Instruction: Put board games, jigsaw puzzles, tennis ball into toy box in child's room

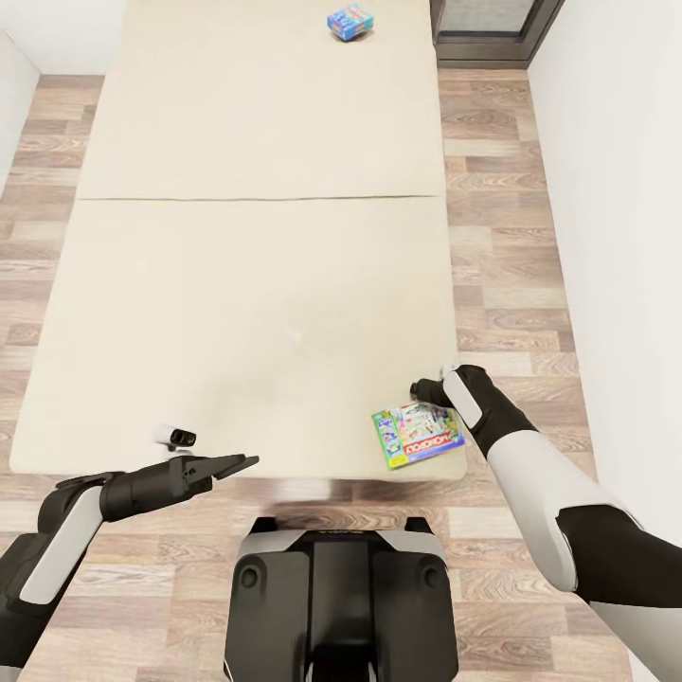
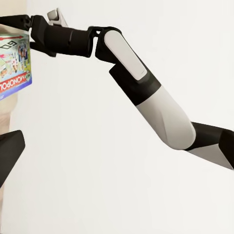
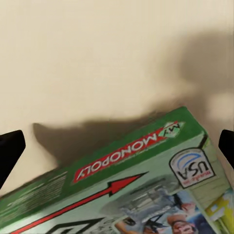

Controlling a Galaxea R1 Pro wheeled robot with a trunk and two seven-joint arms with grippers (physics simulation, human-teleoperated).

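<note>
Bed: a broad cream mattress (image 1: 256, 284) is seen from its near end, in two panels divided by a seam running across the head view; its surface is flat and mostly bare.
Floor: wood planks (image 1: 493, 237) are laid along both sides of the bed and under the robot's base.
Walls: a white wall (image 1: 616, 189) is seen along the right, and a dark-framed opening (image 1: 488, 28) at the far right corner.
Monopoly box: the green-white board game (image 1: 418, 434) is lying flat at the near right corner of the bed, close to the edge.
Small blue box: a second game (image 1: 349, 21) is lying at the far end of the mattress.
Right gripper (image 1: 431, 386): it is held over the Monopoly box with fingers spread apart.
Left gripper (image 1: 230, 466): it is held at the bed's near edge; its fingers are spread apart.
</note>
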